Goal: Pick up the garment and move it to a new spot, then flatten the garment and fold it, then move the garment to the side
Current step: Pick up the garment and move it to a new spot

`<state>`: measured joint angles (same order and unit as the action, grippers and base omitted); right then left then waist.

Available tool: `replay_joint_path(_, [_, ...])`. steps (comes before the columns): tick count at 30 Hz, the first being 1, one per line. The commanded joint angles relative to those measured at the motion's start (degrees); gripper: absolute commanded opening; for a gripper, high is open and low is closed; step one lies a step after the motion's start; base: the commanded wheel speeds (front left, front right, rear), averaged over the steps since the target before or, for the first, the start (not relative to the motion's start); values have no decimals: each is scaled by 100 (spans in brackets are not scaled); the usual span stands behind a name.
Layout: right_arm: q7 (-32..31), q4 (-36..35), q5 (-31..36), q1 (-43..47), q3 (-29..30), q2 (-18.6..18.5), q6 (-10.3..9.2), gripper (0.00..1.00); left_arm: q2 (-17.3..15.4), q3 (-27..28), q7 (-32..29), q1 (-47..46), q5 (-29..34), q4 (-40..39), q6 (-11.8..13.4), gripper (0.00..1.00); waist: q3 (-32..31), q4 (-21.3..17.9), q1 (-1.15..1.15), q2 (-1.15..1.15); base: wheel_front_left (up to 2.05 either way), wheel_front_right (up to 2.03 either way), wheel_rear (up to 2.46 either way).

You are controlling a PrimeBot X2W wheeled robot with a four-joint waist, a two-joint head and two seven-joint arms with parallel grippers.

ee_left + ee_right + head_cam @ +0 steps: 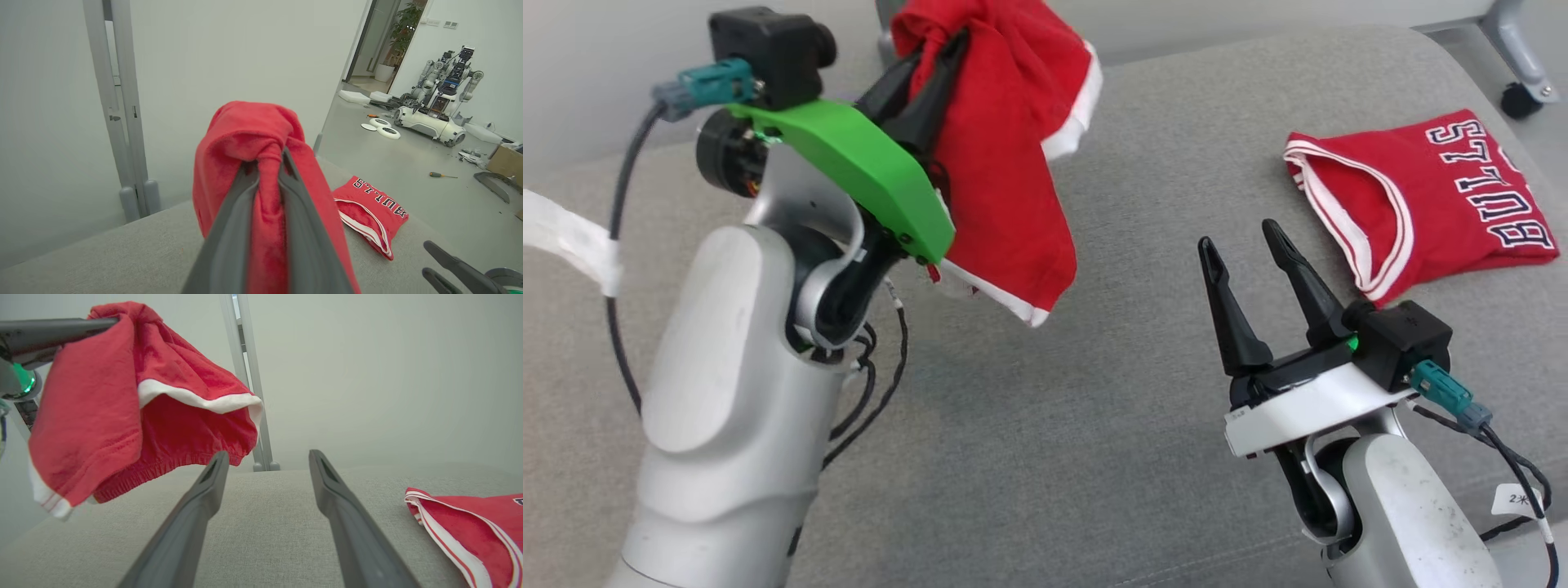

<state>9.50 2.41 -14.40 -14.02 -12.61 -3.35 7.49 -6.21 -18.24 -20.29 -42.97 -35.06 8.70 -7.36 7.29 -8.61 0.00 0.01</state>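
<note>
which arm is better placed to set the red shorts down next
Left. The left fingers are shut on the red shorts, hanging above the grey cushion, so that arm can just lower them. The right fingers are open and empty, near the Bulls jersey.

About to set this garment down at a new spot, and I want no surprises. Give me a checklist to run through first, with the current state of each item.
1. Left gripper hold on the red shorts: ok, fingers shut on a bunched fold.
2. Shorts off the grey cushion: ok, hanging free.
3. Right gripper free to help: ok, open and empty.
4. Bulls jersey out of the way: ok, lying apart at the right.
5. Landing area between the arms: ok, bare cushion.
6. Which part of the shorts is pinched: cannot tell, too bunched.
</note>
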Motion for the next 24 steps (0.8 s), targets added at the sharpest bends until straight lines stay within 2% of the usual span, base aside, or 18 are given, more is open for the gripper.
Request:
replay_joint_path(1, [42, -10, -20, 28, -6, 5, 0, 100, 51, -80, 92, 163, 47, 90, 5, 0, 348, -683, 0, -1, 0, 0, 0])
replay_joint_path(7, [131, 22, -89, -46, -42, 30, 0, 100, 228, -427, 634, 516, 85, 829, 82, 0, 667, -1227, 0, -1, 0, 0, 0])
replay_joint_path(12, [217, 66, -115, -85, -10, 43, 0, 100, 254, -664, 968, 645, 260, 1803, 192, 0, 815, -1362, 0, -1, 0, 0, 0])
replay_joint_path(13, [229, 75, -112, -86, 1, 45, 0, 100, 260, -696, 1036, 680, 281, 1988, 205, 16, 825, -1357, 0, -1, 0, 0, 0])
replay_joint_path(14, [235, 85, -102, -82, 24, 43, 0, 100, 273, -751, 1095, 700, 298, 2188, 218, 100, 835, -1335, 0, -1, 0, 0, 0])
replay_joint_path(19, [271, 119, -43, -75, 161, 46, 0, 100, 312, -910, 1446, 714, 8, 2683, 142, 100, 756, -1024, 0, -1, 0, 0, 0])
replay_joint_path(24, [228, 88, 29, 60, 306, 42, 0, 100, 322, -1120, 1954, 808, -455, 2503, 81, 100, 526, -556, 0, -1, 0, 0, 0])
